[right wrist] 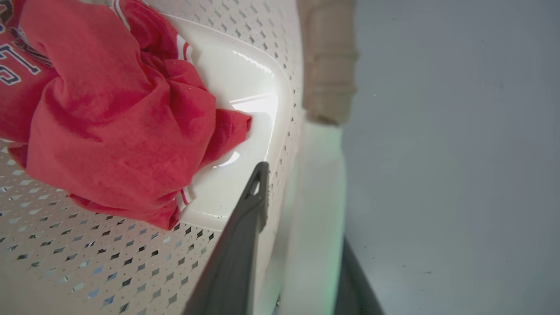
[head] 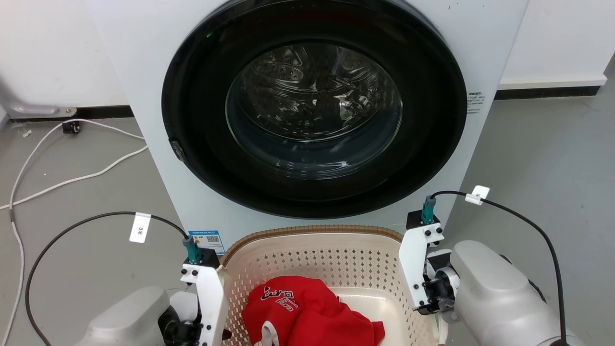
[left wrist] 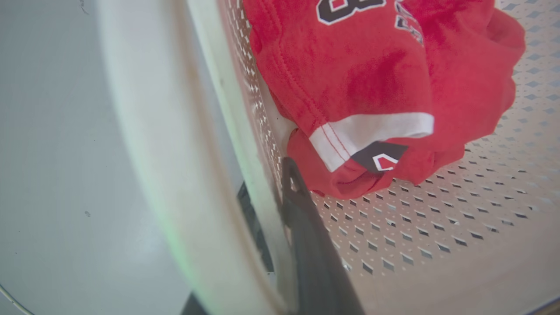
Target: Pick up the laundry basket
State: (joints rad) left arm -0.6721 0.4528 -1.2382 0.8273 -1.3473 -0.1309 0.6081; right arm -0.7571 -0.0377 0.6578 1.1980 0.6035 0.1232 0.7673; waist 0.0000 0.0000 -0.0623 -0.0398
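Gripping looks like the step in hand: the laundry basket (head: 314, 231) sits on the floor (head: 552, 144) at the near middle, just in front of the washing machine (head: 125, 57), with a crumpled red garment (head: 298, 307) lying in its bottom.

The left hand (left wrist: 267, 183) is at the basket's left side. One dark finger lies against the inside of the perforated wall and the other sits outside it, so the hand appears narrowed onto that wall. The right hand (right wrist: 302, 210) mirrors this on the right side, with its inner finger along the wall and its outer finger beyond the pale handle (right wrist: 315, 183). It too seems closed on the basket, though how firmly either one presses cannot be read.

The basket should be light, since it is thin cream plastic carrying a single soft garment. The holed walls will likely flex under a pinch, and the smooth plastic may slide between the fingers. The stiffer brown rim and the side handles are the better places to hold. Both sides ought to rise evenly, or the basket may tilt and slip.
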